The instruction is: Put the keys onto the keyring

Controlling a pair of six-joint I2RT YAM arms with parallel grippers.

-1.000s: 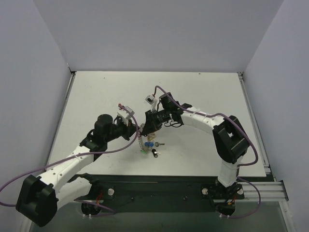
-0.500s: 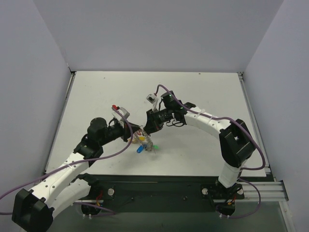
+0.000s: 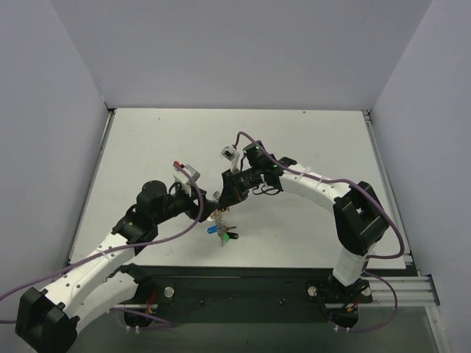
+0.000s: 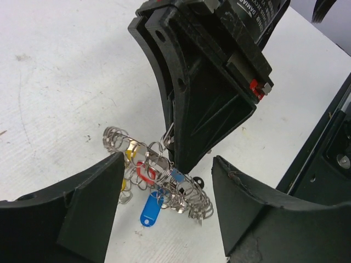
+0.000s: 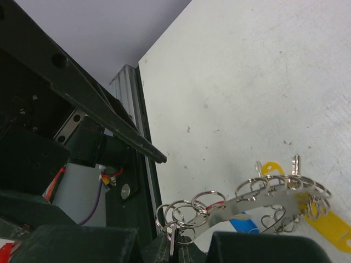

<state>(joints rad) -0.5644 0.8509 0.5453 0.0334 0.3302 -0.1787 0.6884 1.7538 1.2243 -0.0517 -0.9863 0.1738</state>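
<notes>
The keyring (image 4: 164,181), a silver band fringed with small rings and blue, red and yellow tags, hangs just above the table from my right gripper (image 5: 174,246). That gripper is shut on a ring at one end of it. In the overhead view the keyring (image 3: 220,218) is under the right gripper (image 3: 223,198), with a blue tag (image 3: 213,229) and a black-headed key (image 3: 232,236) low in the bunch. My left gripper (image 4: 167,164) stands open, its fingers on either side of the keyring and apart from it. In the right wrist view the keyring (image 5: 258,200) curves right toward a yellow tag (image 5: 323,219).
The white table (image 3: 309,140) has grey walls on three sides. A black base rail (image 3: 243,283) runs along the near edge, close below the hanging bunch. The two grippers are nearly touching over the table's front middle.
My left gripper has opened and let go of the keyring, which now hangs from the right gripper alone. The bunch has swung down slightly.
</notes>
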